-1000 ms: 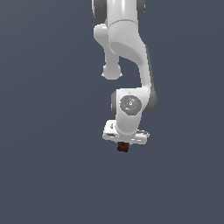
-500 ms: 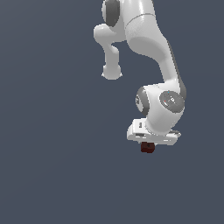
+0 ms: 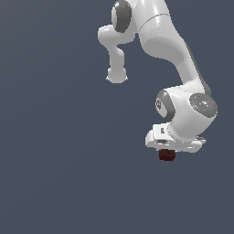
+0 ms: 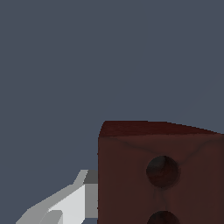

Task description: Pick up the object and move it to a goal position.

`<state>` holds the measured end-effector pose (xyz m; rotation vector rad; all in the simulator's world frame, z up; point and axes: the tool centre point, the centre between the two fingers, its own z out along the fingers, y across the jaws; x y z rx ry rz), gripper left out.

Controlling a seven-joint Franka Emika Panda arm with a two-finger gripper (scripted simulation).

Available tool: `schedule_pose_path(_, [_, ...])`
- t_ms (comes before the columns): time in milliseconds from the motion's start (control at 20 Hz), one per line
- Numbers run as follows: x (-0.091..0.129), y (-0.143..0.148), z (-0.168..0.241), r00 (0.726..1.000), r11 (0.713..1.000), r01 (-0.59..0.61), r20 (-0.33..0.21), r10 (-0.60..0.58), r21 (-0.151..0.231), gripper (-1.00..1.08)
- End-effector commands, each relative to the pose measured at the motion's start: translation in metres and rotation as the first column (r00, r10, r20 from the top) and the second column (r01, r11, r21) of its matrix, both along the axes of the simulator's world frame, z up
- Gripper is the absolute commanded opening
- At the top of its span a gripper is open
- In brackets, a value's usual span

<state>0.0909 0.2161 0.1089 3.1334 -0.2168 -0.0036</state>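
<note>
Hand [image 3: 167, 153] shifted right, gripping block [image 3: 167, 155]

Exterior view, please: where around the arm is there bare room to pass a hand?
The whole grey expanse toward the exterior view's left, and below the small dark reddish-brown block, is bare. It is crowded only where the white end effector grips the block.

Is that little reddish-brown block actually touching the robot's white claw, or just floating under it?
Touching. In the exterior view the block sits right against the underside of the gripper with no gap, and the wrist view shows a finger meeting its side.
</note>
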Motion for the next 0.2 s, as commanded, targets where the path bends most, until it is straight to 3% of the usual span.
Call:
schedule_pose_path(0, [0.0020,0.0043,0.0028,1.000,1.000,0.001,0.002,-0.001,0.000,-1.00])
schedule_pose_path(150, [0.0024,0.0060,0.0033,1.000,1.000,0.001,0.002,-0.001,0.000,-1.00])
